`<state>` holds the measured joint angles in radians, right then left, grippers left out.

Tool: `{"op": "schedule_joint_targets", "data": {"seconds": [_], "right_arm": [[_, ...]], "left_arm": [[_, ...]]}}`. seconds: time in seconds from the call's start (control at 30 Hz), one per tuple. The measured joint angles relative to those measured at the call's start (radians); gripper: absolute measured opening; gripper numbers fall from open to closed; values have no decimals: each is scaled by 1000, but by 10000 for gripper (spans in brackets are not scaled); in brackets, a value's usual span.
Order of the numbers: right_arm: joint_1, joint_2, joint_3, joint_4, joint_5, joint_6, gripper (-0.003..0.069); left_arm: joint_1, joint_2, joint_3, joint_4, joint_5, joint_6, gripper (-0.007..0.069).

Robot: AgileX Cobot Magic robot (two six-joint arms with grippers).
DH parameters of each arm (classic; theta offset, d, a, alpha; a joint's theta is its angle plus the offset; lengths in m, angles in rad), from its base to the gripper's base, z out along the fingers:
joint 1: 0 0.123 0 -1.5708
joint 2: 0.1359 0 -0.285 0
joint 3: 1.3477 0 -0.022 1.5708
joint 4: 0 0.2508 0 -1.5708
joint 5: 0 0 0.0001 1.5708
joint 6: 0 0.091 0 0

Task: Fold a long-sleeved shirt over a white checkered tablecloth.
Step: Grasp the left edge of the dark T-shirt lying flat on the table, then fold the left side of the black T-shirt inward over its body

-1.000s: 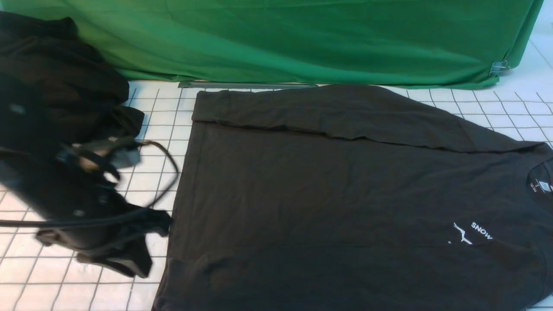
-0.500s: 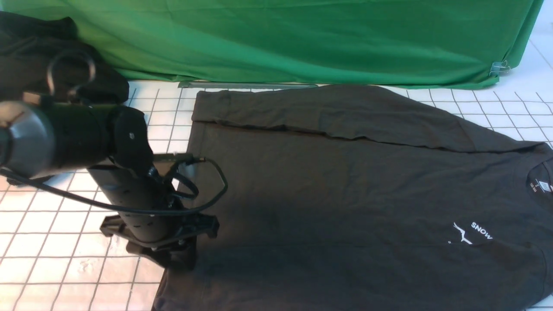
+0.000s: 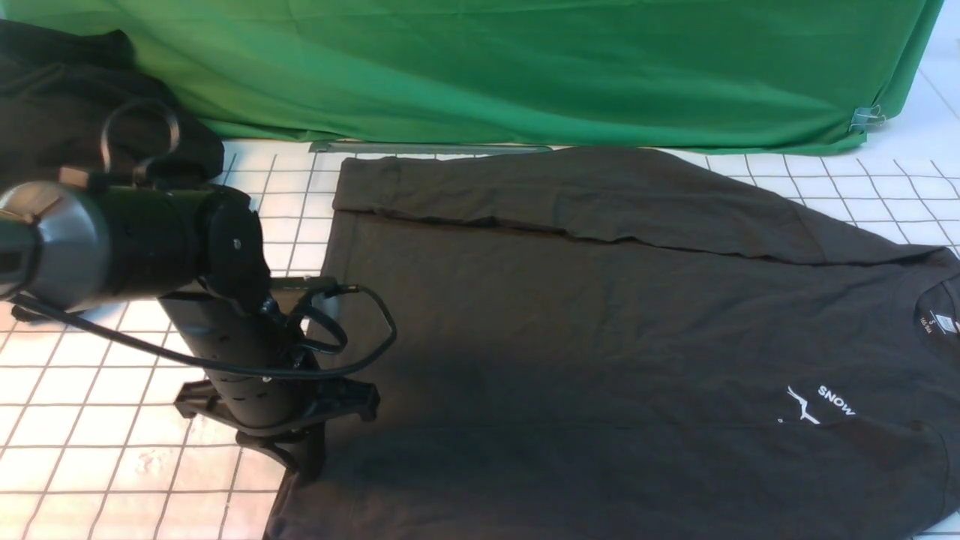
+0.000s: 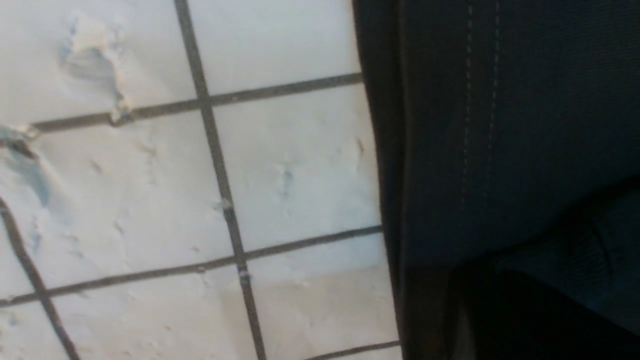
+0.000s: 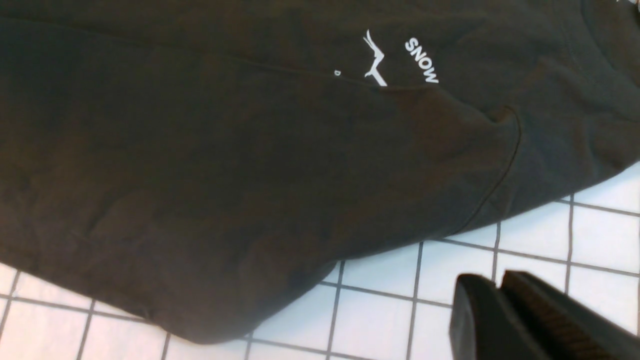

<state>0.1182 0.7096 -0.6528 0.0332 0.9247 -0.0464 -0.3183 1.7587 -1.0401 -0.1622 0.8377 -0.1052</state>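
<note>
The long-sleeved shirt [image 3: 600,337] lies flat on the white checkered tablecloth [image 3: 112,420], collar to the right, white SNOW logo [image 3: 834,401] showing and its far sleeve folded across the body. My left gripper [image 3: 304,461] points down at the near left hem corner and is shut on the hem edge. In the left wrist view the stitched hem [image 4: 475,125] meets the tablecloth [image 4: 125,200], with the dark jaws [image 4: 480,310] pressed into the fabric. In the right wrist view my right gripper [image 5: 500,285] hangs slightly open and empty over the tablecloth [image 5: 550,235], just off the shirt's [image 5: 225,150] shoulder edge.
A green cloth [image 3: 525,67] hangs along the back, held by a clip [image 3: 866,118] at its right end. A lumpy black heap of fabric [image 3: 67,97] lies at the far left, behind the left arm. A cable loops from the left wrist over the shirt's hem.
My left arm swung in from the left to the shirt's near hem corner, and its jaws closed there. The shirt has not visibly moved.
</note>
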Motion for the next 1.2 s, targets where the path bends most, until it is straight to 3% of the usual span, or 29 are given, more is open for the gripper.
{"op": "schedule_joint_targets", "data": {"seconds": [0.23,0.43,0.63,1.0,1.17,1.2], "right_arm": [[0,0,0,0,0,1,69],[0,0,1,0,0,6,71],[0,0,1,0,0,6,82],[0,0,2,0,0,13,99],[0,0,2,0,-1,19,103],[0,0,2,0,-1,24,105]], "left_arm": [[0,-150,-33,0,7,-22,21],[2,-188,-208,0,47,-56,21],[51,-55,-511,-13,121,-73,21],[145,318,-737,-51,138,-75,28],[166,405,-795,-50,133,-75,90],[176,436,-846,-50,130,-75,142]]}}
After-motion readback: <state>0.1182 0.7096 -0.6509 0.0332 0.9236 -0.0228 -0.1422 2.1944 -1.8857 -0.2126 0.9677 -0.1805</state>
